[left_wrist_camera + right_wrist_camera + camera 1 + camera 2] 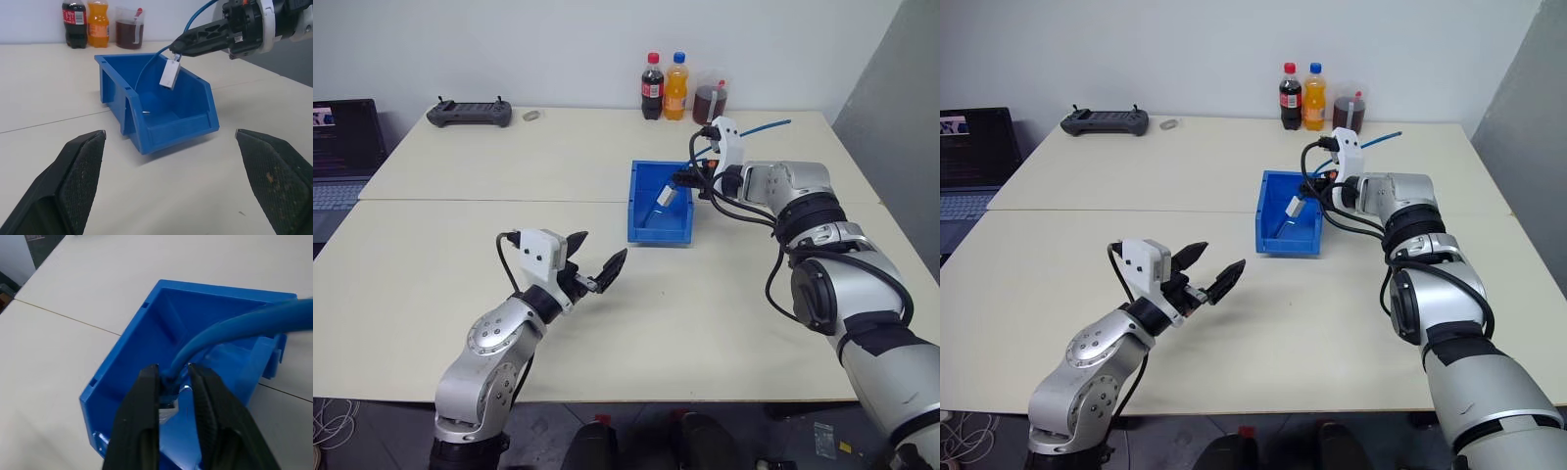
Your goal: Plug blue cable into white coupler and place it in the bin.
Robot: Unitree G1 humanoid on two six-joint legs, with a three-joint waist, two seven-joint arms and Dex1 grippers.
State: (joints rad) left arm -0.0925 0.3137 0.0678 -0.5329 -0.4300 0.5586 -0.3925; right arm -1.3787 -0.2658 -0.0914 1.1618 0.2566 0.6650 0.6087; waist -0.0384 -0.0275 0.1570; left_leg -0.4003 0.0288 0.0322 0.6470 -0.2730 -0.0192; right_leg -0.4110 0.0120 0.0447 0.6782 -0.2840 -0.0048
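Light-blue cable (146, 73), thin, limp and light, was pinched near its plug by the right gripper (173, 382), white coupler (169, 75) dangling over the bin (188, 125); the left gripper (597, 262) was spread, empty.

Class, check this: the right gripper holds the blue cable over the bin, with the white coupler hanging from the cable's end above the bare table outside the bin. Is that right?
Not quite. The white coupler hangs over the inside of the bin, not over bare table outside it. The left wrist view shows this. The rest stands: the right gripper holds the blue cable over the bin.
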